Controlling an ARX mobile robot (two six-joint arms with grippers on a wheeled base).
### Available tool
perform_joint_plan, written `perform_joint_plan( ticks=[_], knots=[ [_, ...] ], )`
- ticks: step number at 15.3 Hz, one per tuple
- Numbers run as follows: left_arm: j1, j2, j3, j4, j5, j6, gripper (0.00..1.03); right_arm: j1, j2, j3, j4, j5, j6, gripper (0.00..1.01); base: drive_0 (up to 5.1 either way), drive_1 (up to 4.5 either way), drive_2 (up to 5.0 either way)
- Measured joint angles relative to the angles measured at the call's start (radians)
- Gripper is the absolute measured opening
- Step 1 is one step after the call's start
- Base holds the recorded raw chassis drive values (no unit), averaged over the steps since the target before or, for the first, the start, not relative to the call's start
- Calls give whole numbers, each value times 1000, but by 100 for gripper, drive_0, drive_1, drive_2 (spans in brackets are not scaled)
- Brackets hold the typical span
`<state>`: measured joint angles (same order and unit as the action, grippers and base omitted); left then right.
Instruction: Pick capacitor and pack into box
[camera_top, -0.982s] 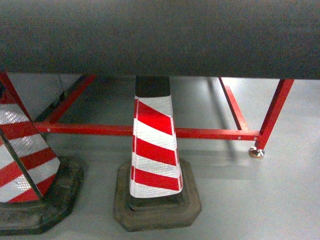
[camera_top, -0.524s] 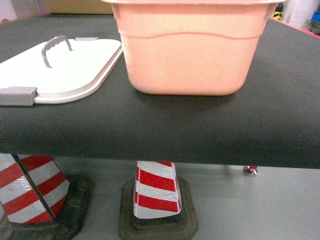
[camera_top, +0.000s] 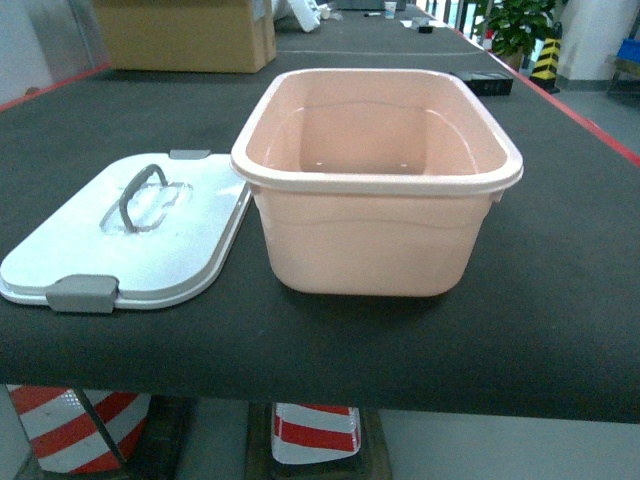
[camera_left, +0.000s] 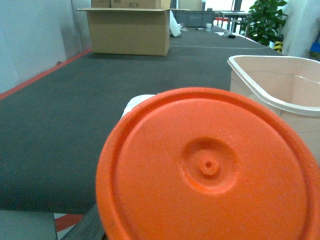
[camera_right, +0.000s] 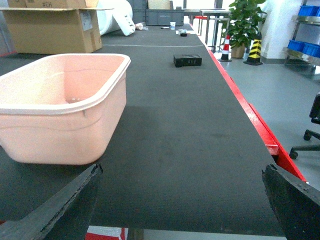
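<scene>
The box (camera_top: 375, 190), a pale peach-pink tub, stands open and looks empty on the black tabletop (camera_top: 560, 300). Its white lid (camera_top: 135, 235) with grey handle lies flat to its left. In the left wrist view an orange round end of the capacitor (camera_left: 210, 170) fills the frame right at the camera, ahead of the table's front edge. It hides my left gripper's jaws, which carry it. The box rim (camera_left: 265, 80) shows to its right. My right gripper (camera_right: 182, 200) is open over the table's front edge, right of the box (camera_right: 65, 105), with nothing between its dark fingertips (camera_right: 65, 205). Neither gripper shows in the head view.
A brown cardboard carton (camera_top: 185, 35) stands at the table's far left. A small black case (camera_right: 187, 60) lies further along the table. The table's right side has a red edge (camera_right: 260, 127). Red-white traffic cones (camera_top: 315, 430) stand on the floor under the table.
The head view has swung up from the table's underside and cones to the tabletop. The whole box and lid are now seen from above.
</scene>
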<state>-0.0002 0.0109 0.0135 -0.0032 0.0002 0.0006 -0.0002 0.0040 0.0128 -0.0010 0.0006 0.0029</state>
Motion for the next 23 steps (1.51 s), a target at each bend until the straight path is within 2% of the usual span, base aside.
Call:
perform_joint_plan(
  ticks=[23],
  knots=[
    [0,0,0,-3,0,0,44,0,0,0,-5,0,0,98,0,0,0]
  ],
)
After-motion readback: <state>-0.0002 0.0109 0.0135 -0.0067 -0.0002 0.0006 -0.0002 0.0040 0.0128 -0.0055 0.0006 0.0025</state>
